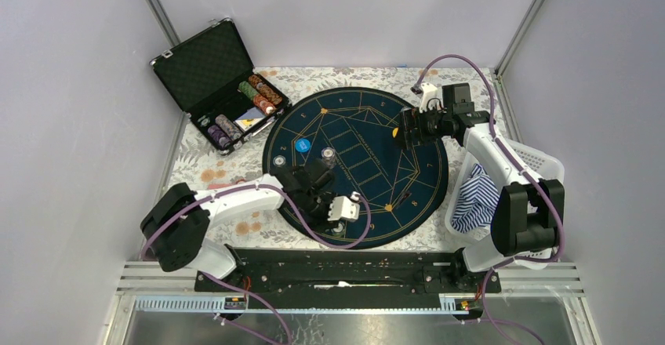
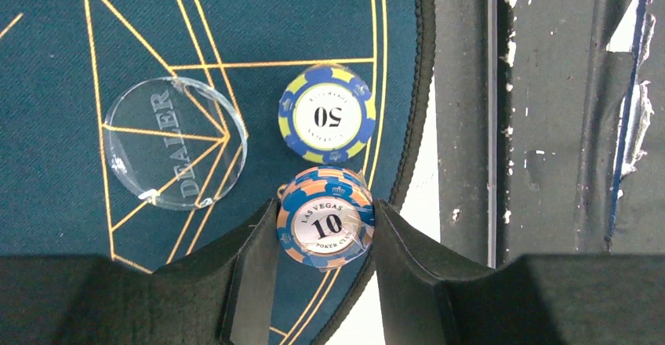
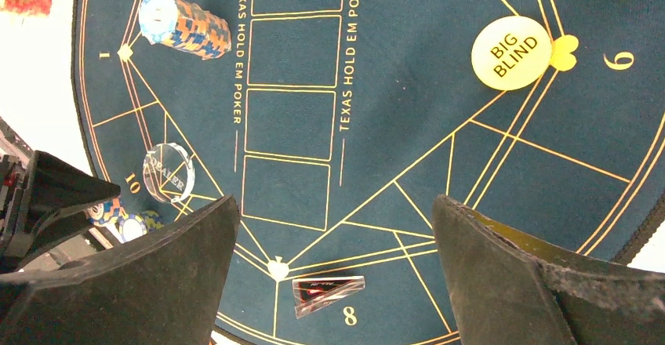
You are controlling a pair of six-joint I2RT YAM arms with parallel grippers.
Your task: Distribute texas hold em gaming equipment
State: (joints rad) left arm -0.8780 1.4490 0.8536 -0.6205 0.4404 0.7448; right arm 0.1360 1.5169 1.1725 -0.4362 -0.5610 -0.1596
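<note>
We see a matt, finely woven cloth mat (image 2: 235, 31) printed with gold lines, and lying on that mat a clear, glossy plastic dealer button (image 2: 176, 143) and a smooth, shiny orange chip stack (image 2: 325, 227) with glinting film, flanked by matt black, rough-edged fingers (image 2: 243, 274).

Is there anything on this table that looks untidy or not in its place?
One thing stands out: the blue-white striped cloth lies crumpled inside the white basket on the right, on the side facing the round mat.
</note>
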